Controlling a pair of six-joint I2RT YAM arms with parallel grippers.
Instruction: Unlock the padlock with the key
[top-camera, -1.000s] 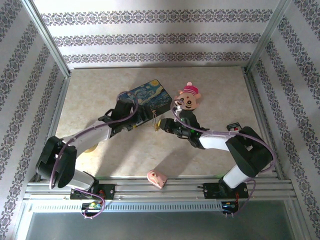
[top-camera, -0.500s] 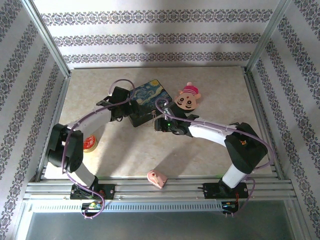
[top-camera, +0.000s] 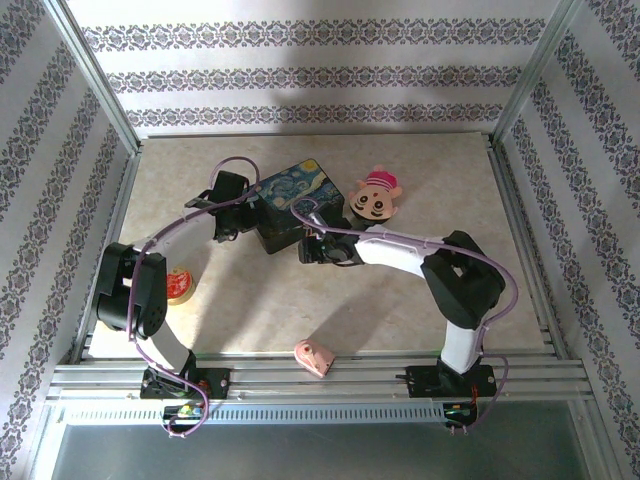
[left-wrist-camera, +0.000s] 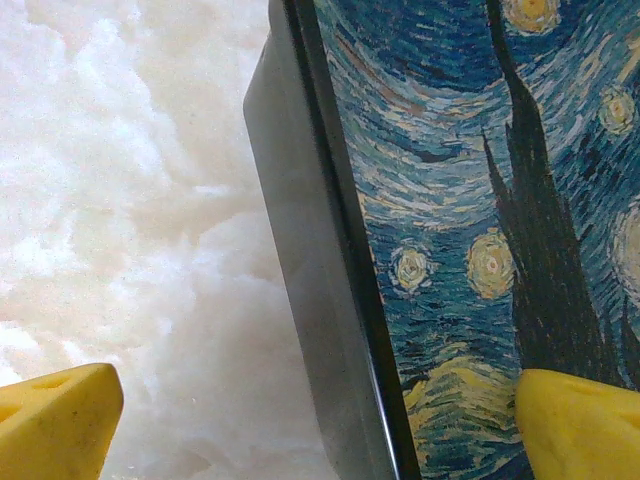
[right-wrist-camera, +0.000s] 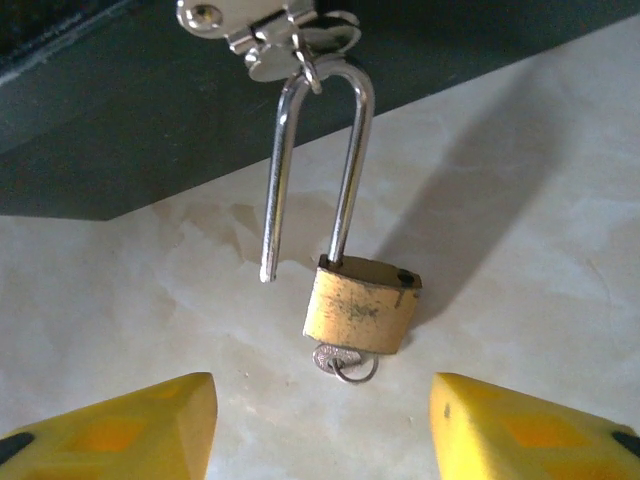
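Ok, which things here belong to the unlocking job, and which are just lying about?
Job: padlock; key, at the padlock's underside; box, whose clasp the padlock hangs from.
Lying about: pig toy; pink wedge; red roll.

In the right wrist view the key (right-wrist-camera: 343, 362) sits under the padlock (right-wrist-camera: 360, 315). Its ring and a bit of its head show, and the rest is hidden by the padlock's body. The clasp (right-wrist-camera: 245, 25) and the box (right-wrist-camera: 120, 120) are cut off by the top edge. The right gripper (right-wrist-camera: 320, 425) is cut off by the bottom edge, leaving two yellow tips.

In the left wrist view the box runs off the top, right and bottom edges. The left gripper (left-wrist-camera: 320, 425) is cut off at the bottom corners, and whether its right-hand tip touches the box cannot be told.

From the top, padlock and key are too small to make out. A red and yellow thing (top-camera: 180, 287) is partly hidden behind the left arm (top-camera: 185, 235).
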